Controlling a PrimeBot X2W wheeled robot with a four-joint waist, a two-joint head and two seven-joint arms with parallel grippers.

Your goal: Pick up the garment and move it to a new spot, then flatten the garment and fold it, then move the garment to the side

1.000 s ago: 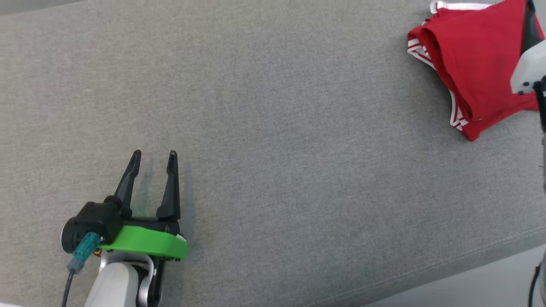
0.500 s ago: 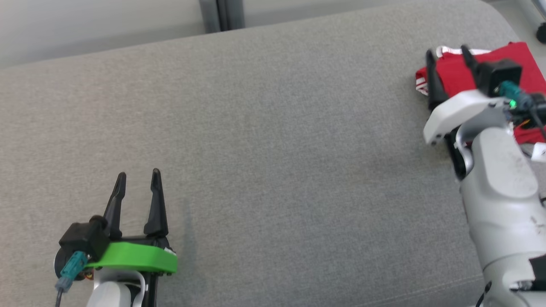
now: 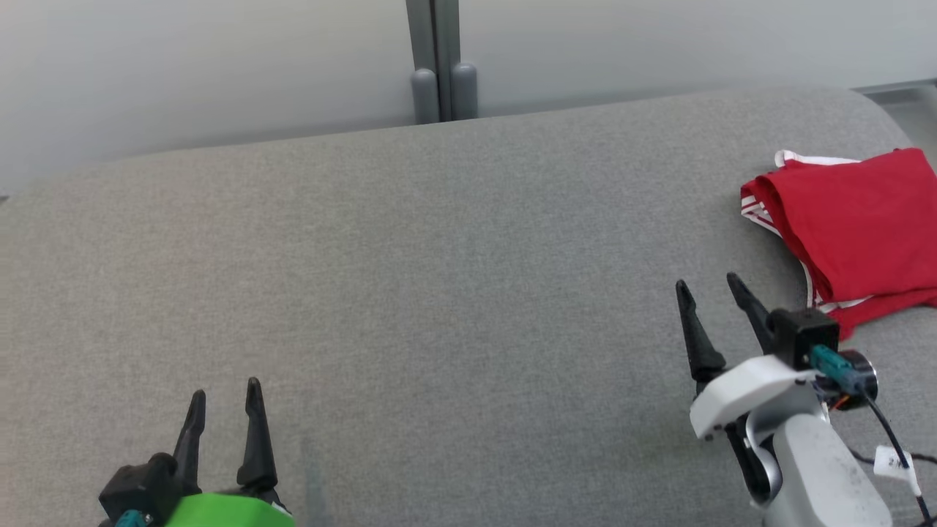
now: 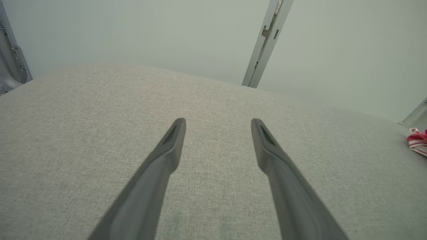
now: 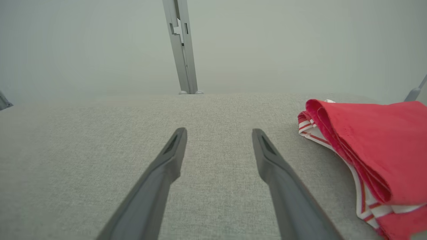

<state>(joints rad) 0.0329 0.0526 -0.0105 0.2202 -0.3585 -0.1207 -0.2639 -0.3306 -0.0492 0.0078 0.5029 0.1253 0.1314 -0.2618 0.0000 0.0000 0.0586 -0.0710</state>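
Red garment (image 3: 856, 219) with white-striped trim lies folded at the far right of the grey fabric worktop (image 3: 439, 256), close to its right edge. Right claw (image 3: 708, 282) spread, empty, above the cloth surface just left of the garment and nearer the robot, not touching it. Left claw (image 3: 225, 389) also spread and empty, low at the near left, well apart from the garment. A grey post (image 3: 439, 66) stands behind the worktop against a pale wall.
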